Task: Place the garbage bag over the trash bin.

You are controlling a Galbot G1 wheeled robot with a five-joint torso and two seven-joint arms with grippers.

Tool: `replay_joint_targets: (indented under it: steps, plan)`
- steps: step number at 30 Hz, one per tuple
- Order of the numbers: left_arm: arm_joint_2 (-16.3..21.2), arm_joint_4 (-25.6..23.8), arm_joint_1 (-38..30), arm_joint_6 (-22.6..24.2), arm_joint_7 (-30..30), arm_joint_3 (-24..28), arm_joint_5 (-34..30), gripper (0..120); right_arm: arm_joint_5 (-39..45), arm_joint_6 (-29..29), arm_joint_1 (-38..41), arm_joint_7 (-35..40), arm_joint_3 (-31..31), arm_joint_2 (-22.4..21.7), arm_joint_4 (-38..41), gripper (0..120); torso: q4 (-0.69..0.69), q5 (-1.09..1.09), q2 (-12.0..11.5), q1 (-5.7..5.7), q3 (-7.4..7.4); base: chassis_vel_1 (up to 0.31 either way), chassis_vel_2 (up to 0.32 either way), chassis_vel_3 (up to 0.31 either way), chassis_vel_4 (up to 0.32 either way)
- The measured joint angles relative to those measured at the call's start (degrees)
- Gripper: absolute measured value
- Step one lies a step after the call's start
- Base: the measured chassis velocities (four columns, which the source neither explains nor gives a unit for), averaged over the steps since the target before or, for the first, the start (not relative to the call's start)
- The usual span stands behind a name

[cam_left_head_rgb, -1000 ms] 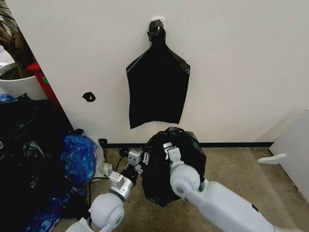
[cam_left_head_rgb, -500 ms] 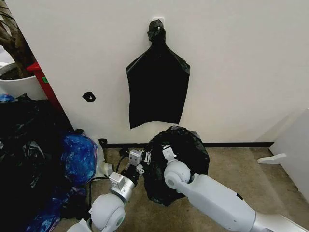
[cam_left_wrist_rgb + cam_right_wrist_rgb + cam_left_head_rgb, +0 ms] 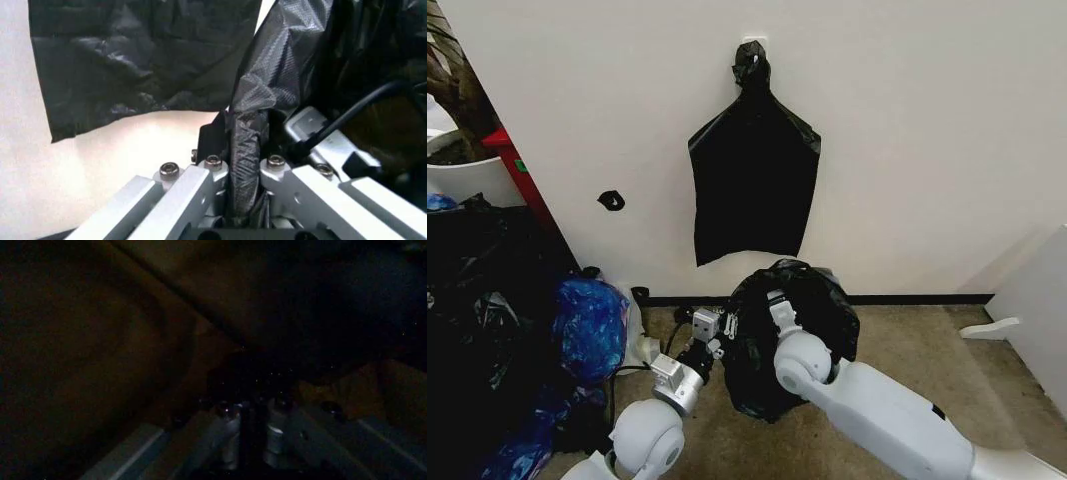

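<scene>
You've got a white wall (image 3: 907,150) ahead with a flat black bag (image 3: 753,180) hanging on it. On the carpet below, the garbage bag (image 3: 812,300) bulges between both arms. Your left gripper (image 3: 243,150) is clamped on its left edge. The right gripper (image 3: 779,305) sits inside the bag; can't tell its jaws.

A plain white wall (image 3: 927,150) meets tan carpet (image 3: 907,335) along a dark baseboard (image 3: 917,298). A white furniture corner (image 3: 1037,310) stands to the right, a red cabinet edge (image 3: 517,170) far left.
</scene>
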Motion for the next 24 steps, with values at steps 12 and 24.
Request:
replay_joint_targets:
  steps: [12, 24]
  plan:
    - [-0.07, -0.53, 0.89, -0.72, 1.86, 0.01, -0.05, 1, -2.44, -0.3, 4.11, 0.28, 1.49, 3.21, -10.83, 0, 0.02, 0.0, 0.0, 0.0, 0.0, 0.0, 0.0, 0.0, 0.0]
    - [-0.52, 0.57, 0.23, -1.05, 2.01, -0.28, -0.14, 1, 2.7, -2.35, 0.42, 3.42, 0.82, -0.21, 3.24, 0, 0.02, 0.0, 0.0, 0.0, 0.0, 0.0, 0.0, 0.0, 0.0]
